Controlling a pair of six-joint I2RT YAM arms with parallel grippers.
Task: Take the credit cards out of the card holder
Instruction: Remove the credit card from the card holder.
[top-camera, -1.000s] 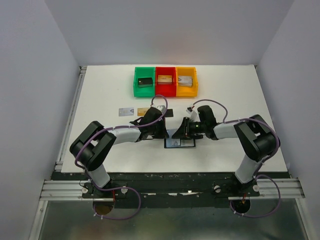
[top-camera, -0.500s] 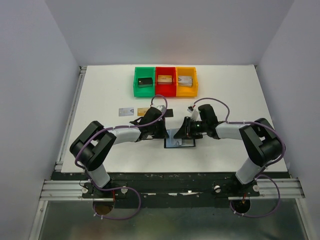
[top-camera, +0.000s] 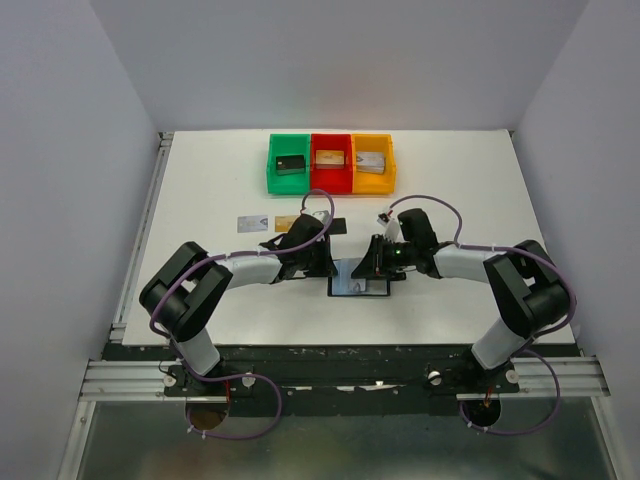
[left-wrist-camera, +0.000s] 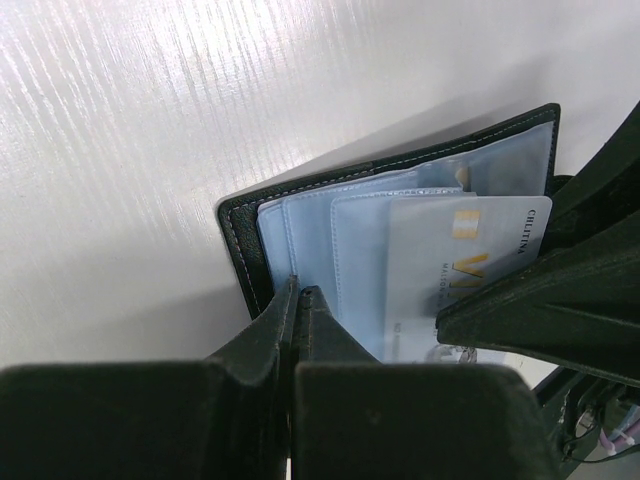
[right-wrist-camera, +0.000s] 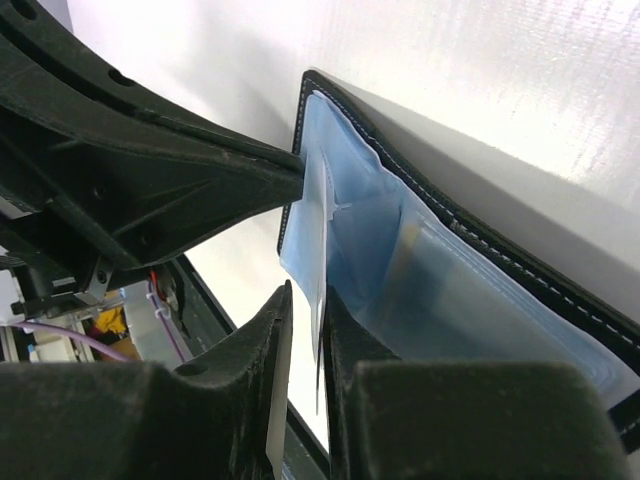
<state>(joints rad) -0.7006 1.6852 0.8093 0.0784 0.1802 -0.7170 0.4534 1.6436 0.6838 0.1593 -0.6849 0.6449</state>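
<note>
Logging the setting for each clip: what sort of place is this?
Most likely a robotics lab test cell: a white table boxed in by plain walls, two robot arms bolted to a metal rail, and three coloured sorting bins.

Black card holder (left-wrist-camera: 238, 250), blue-grey lining, pale stitching
At its 3 o'clock a silver-grey card (left-wrist-camera: 470, 270) with gold lettering; at the table's 12 o'clock a green bin (top-camera: 288, 185), red bin (top-camera: 331, 185), yellow bin (top-camera: 372, 185)

Left arm (top-camera: 250, 265) and right arm (top-camera: 455, 262) stretch low toward each other, the left jaws pinched together, the right slightly open.
</note>
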